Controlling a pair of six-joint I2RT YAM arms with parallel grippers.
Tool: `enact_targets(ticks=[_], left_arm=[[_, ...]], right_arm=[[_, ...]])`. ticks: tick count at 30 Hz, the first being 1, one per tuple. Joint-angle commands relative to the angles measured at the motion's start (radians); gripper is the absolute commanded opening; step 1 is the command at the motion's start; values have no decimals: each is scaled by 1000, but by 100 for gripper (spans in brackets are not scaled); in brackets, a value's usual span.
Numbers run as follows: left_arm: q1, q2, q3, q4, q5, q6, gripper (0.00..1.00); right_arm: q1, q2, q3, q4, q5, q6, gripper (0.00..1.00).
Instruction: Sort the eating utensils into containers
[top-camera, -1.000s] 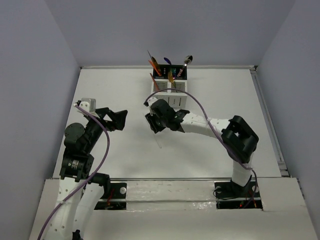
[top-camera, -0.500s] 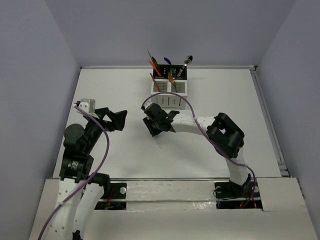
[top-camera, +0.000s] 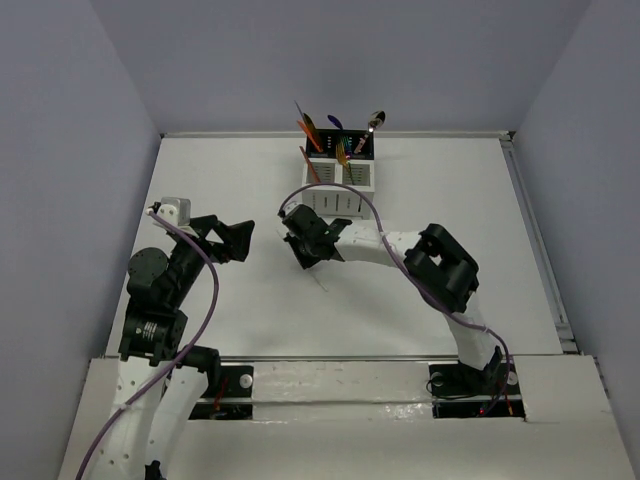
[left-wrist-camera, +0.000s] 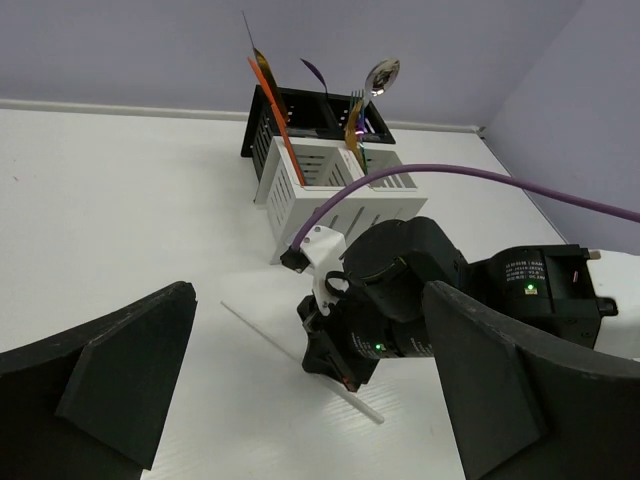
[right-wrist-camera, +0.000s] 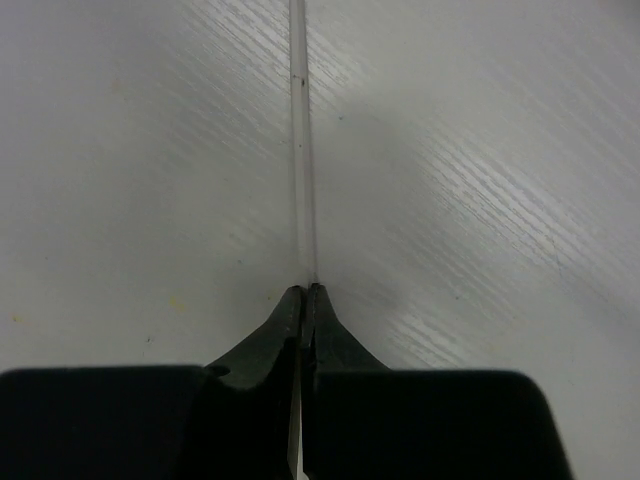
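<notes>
Having slid in, the right gripper is pinching the pale chopstick lying ahead on the table; pickup is apparently beginning.

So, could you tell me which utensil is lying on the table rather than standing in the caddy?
The pale chopstick, pinched in the right gripper; the other utensils stand in the caddy.
</notes>
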Motion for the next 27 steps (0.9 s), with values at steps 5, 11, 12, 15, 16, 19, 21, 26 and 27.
enact_targets(ticks=[5,11,12,15,16,19,21,26,27], left_arm=[[-5,-8,4,45,8,-3,99],[-5,-12,4,40,5,-2,99],[-5,-11,4,42,5,-2,99],[-5,-8,4,43,12,-3,99],[-5,-6,4,43,13,-3,99],[-5,-3,2,45,18,-3,99],[-5,-1,2,42,18,-3,99],[-5,3,4,42,21,-2,99],[-5,3,5,42,22,-2,99]], right_arm=[[7,-112,5,80,21,-16,0],[-21,-375,-143,330,43,-44,0],[-44,-405,-160,419,29,-48,0],[-81,-459,-173,534,26,-87,0],[-96,-459,-167,565,29,-97,0],[-188,-431,-147,715,-61,-102,0],[-249,-385,-113,813,-101,-94,0],[-317,-264,27,895,-193,-143,0],[-317,-241,50,895,-200,-150,0]])
